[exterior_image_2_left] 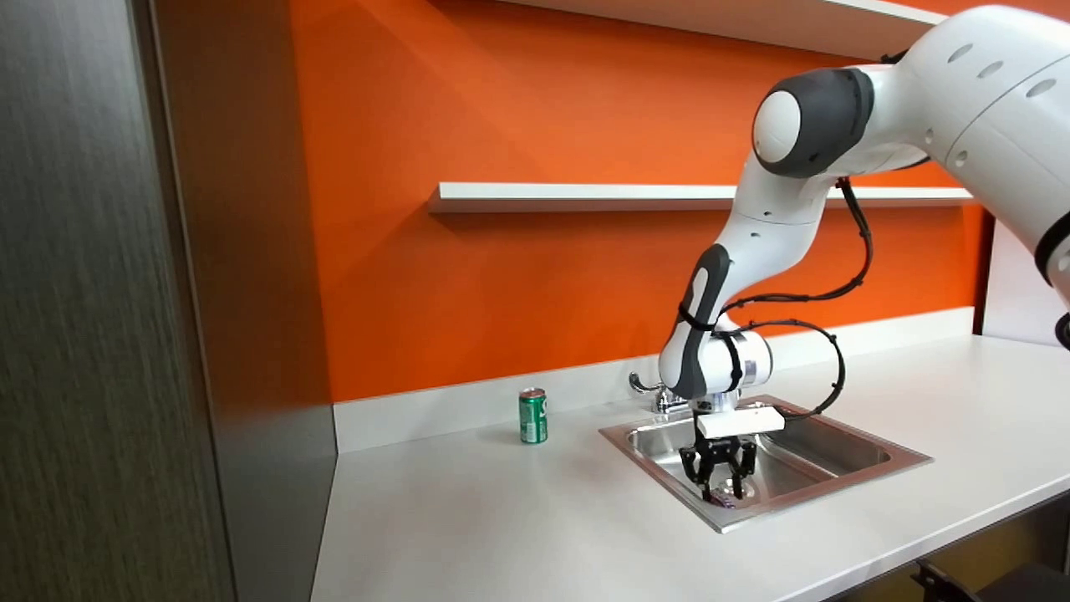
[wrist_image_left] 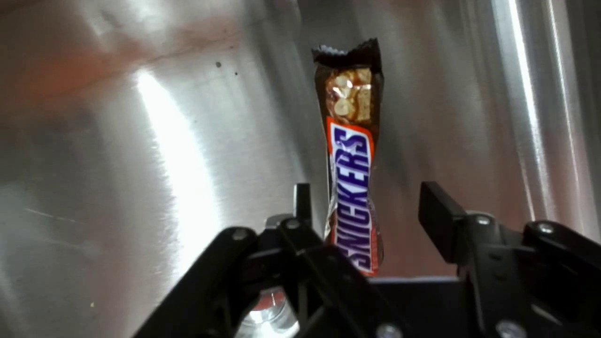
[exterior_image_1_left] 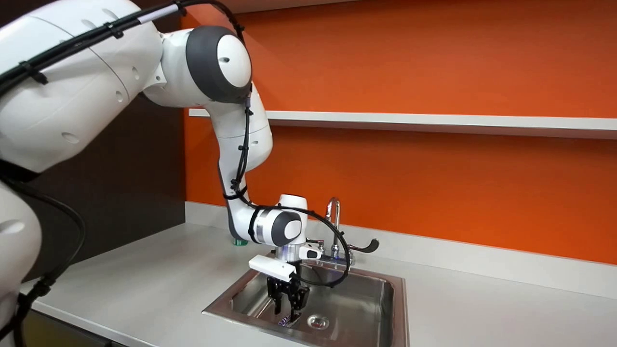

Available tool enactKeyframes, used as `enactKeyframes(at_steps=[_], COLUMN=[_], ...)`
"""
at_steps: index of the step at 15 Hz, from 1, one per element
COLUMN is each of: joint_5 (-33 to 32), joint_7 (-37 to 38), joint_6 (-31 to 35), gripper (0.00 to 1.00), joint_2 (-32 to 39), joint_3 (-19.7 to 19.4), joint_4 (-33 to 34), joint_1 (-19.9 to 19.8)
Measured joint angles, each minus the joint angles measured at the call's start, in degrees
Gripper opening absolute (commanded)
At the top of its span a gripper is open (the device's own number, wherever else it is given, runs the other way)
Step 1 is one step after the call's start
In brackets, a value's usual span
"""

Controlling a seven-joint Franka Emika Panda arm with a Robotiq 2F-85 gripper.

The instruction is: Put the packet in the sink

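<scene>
Stainless steel in the sink is overlain by the packet, its length roughly square to the closing line of the gripper. Jaws are parted widely, nothing held; in the wrist view the packet is framed between, nearer one finger.

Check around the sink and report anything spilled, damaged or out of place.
A Snickers packet lying in the sink would normally seem out of place, but the task calls for it there. In the wrist view it looks crinkled along its lower half, and small dark specks dot the sink's floor. No spill shows.
</scene>
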Motion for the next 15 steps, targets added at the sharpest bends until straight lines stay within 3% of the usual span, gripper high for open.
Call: enactKeyframes(at_steps=[2, 8, 15], joint_5=[0.0, 0.0, -0.4], joint_7=[0.0, -0.1, -2.0], joint_6=[0.2, 0.4, 0.8], gripper=[1.00, 1.00, 1.00], joint_2=[-1.0, -6.8, -18.2], joint_3=[-0.1, -0.6, -1.2], joint_4=[0.0, -2.7, -15.0], joint_1=[-0.2, -0.4, -0.4])
